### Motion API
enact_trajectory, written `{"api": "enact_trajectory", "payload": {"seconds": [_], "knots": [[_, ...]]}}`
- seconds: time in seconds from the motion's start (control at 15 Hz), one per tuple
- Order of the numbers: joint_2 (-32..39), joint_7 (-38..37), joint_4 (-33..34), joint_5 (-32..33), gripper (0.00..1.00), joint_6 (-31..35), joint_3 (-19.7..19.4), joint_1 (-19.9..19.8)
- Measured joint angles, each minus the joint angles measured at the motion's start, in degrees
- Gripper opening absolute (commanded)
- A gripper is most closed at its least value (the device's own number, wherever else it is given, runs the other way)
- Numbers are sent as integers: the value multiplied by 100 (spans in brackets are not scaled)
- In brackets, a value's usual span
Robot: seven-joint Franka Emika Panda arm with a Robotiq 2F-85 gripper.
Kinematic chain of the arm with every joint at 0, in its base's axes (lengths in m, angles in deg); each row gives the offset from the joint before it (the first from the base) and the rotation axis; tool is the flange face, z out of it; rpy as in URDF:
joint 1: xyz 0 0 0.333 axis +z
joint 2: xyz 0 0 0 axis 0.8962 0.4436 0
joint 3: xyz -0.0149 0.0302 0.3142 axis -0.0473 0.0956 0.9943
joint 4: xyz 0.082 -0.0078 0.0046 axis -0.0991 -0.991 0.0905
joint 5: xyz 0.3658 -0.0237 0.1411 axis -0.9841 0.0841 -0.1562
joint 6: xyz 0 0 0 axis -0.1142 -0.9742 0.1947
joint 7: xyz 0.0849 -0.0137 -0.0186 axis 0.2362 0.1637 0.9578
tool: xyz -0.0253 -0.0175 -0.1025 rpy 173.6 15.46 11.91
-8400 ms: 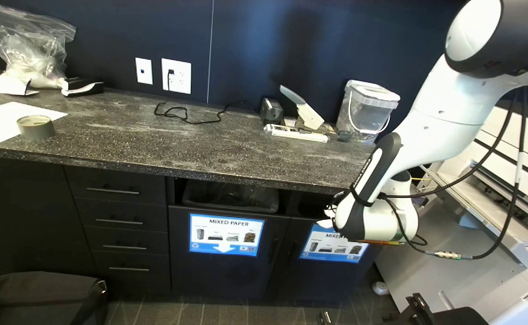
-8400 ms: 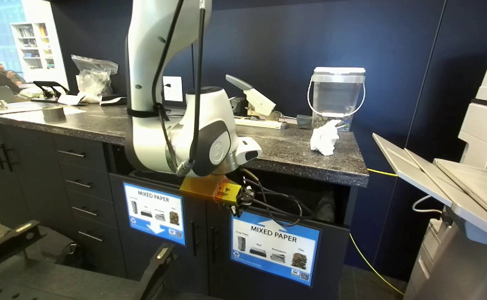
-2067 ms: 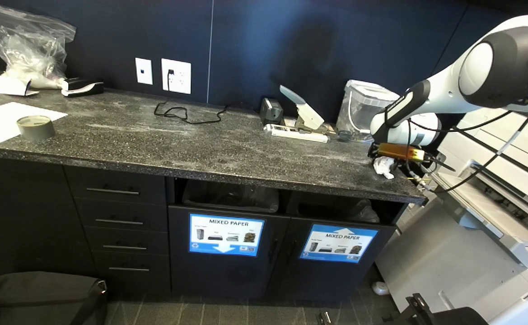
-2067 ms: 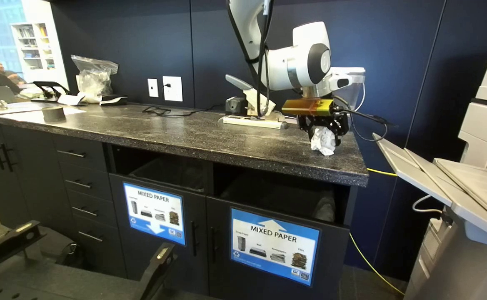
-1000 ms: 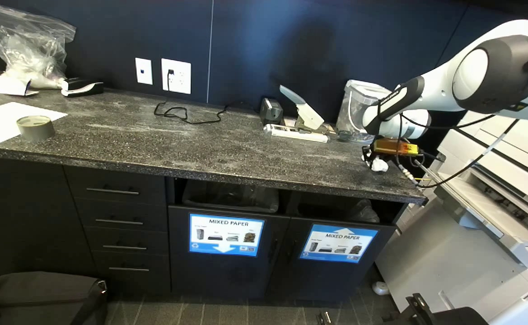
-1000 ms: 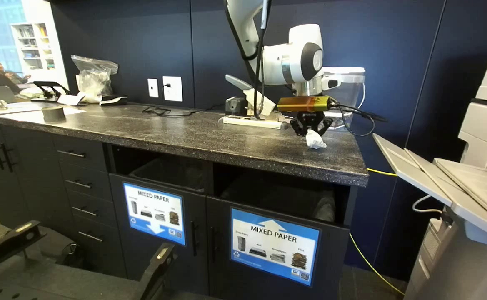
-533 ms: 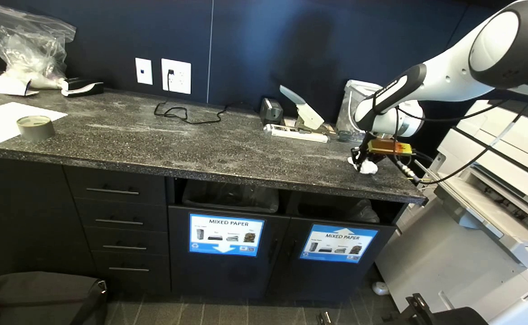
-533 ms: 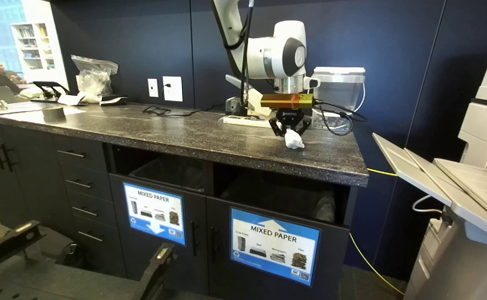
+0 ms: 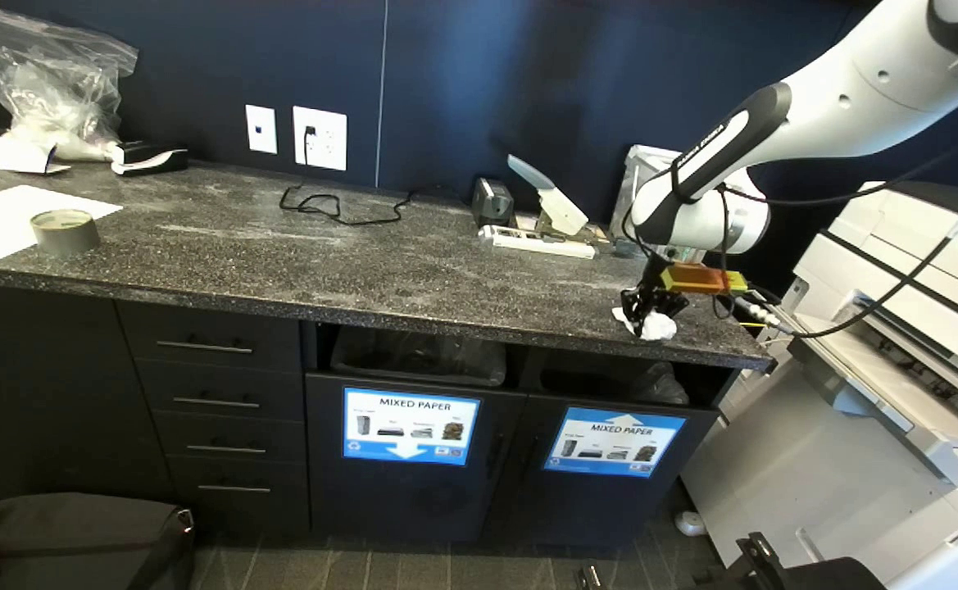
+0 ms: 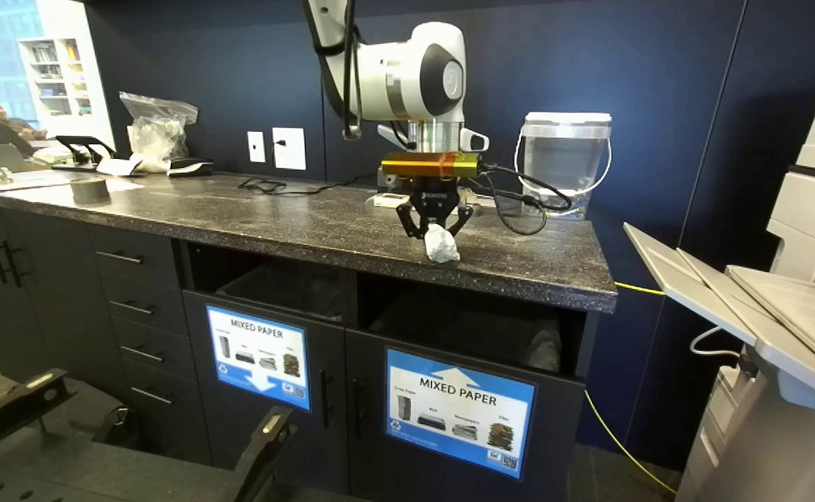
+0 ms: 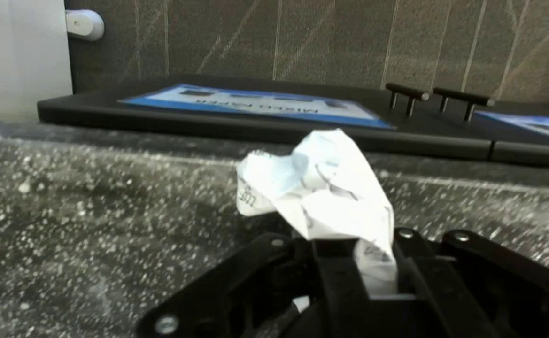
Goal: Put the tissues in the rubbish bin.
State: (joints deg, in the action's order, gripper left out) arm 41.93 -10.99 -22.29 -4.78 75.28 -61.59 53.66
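The gripper [image 11: 373, 263] has its jaws drawn almost together, with only a thin gap between the black fingers, and a crumpled tissue [image 11: 335, 188] is pinched in it. The wad is white, creased into sharp folds and blunt peaks, with small dark print on it in the wrist view; most of it bulges out past the fingertips, and in an exterior view the tissue [image 9: 659, 326] shows on two sides of them. Above the jaws sits a long, box-shaped casing [image 10: 429, 164] in glossy amber wrapping that catches the light. The tissue is by the front edge of the countertop [image 10: 295, 216] in both exterior views; whether it touches the surface, I cannot tell. That surface is dark grey and stone-like, flecked with pale grains and streaked lighter in places. Below it is the rubbish bin [image 10: 372, 352], a rectangular slot over a smooth, dark, flat panel with a blue and white label [image 10: 459, 411] reading "MIXED PAPER"; a wrinkled, see-through liner [image 9: 663, 383] shows inside the slot. Farther back stand a translucent plastic bucket [image 10: 566, 157] with a white lid and thin curved handle, and a pale stapler-like device [image 9: 562, 211] with its arm slanting up. Well apart from these, a squat grey roll of tape [image 9: 66, 236] sits at the edge of a flat white sheet [image 9: 3, 217], and a clear, crinkled plastic bag [image 9: 52, 90] slumps nearby with something pale inside, all before a smooth dark blue wall [image 9: 454, 82].
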Motion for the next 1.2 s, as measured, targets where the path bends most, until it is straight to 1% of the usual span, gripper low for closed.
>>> {"api": "enact_trajectory", "payload": {"seconds": [0.27, 0.4, 0.53, 0.67, 0.87, 1.07, 1.2], "knots": [[-569, 69, -1219, -1, 12, 311, 163, 61], [-685, 68, -1805, -1, 12, 628, 221, 117], [-700, 38, -2295, -1, 12, 1097, 257, 203], [-676, -121, -2699, -1, 12, 1798, 258, 316], [-550, -462, -3118, -11, 12, 3035, 248, 435], [-309, -710, -3377, -20, 12, 4240, 147, 553], [-68, -827, -3438, -82, 12, 4903, 35, 660]]}}
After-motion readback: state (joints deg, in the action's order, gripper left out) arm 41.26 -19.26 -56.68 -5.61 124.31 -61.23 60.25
